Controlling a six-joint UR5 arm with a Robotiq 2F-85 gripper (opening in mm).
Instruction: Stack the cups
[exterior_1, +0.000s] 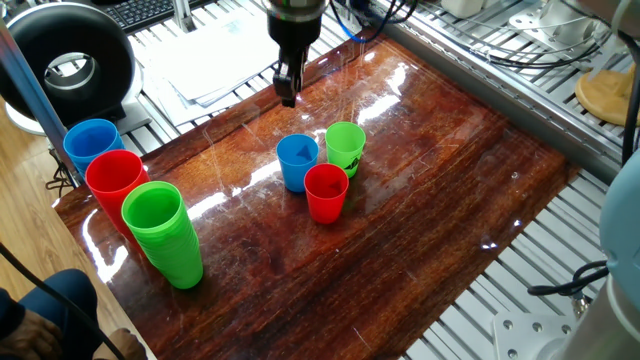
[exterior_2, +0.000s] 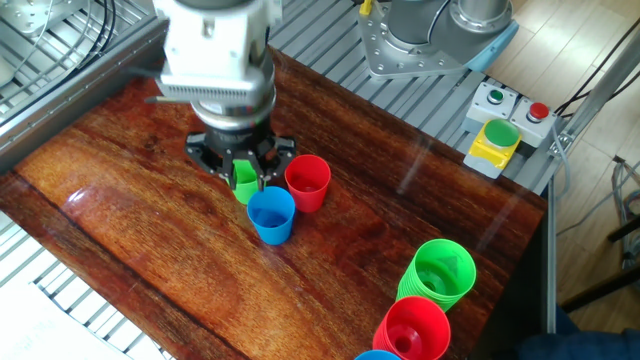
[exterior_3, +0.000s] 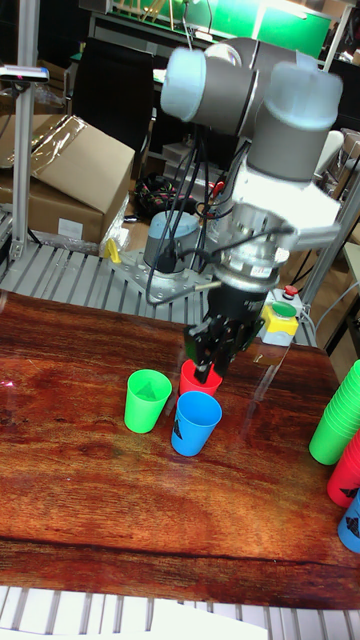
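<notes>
Three small cups stand close together mid-table: the blue cup (exterior_1: 297, 160), the light green cup (exterior_1: 345, 147) with a small dark mark, and the red cup (exterior_1: 326, 192). My gripper (exterior_1: 288, 90) hangs above the table, about over the blue cup and clear of it, open with nothing between its fingers. In the other fixed view the gripper (exterior_2: 243, 172) covers most of the green cup (exterior_2: 246, 188), beside the red cup (exterior_2: 308, 182) and blue cup (exterior_2: 271, 214). In the tall fixed view the gripper (exterior_3: 208, 358) partly hides the red cup (exterior_3: 189, 379).
Three taller cup stacks stand at one table corner: blue stack (exterior_1: 92, 145), red stack (exterior_1: 115, 183), green stack (exterior_1: 162, 232). A button box (exterior_2: 497, 125) sits off the table edge. The arm's base (exterior_2: 430, 35) is behind the table.
</notes>
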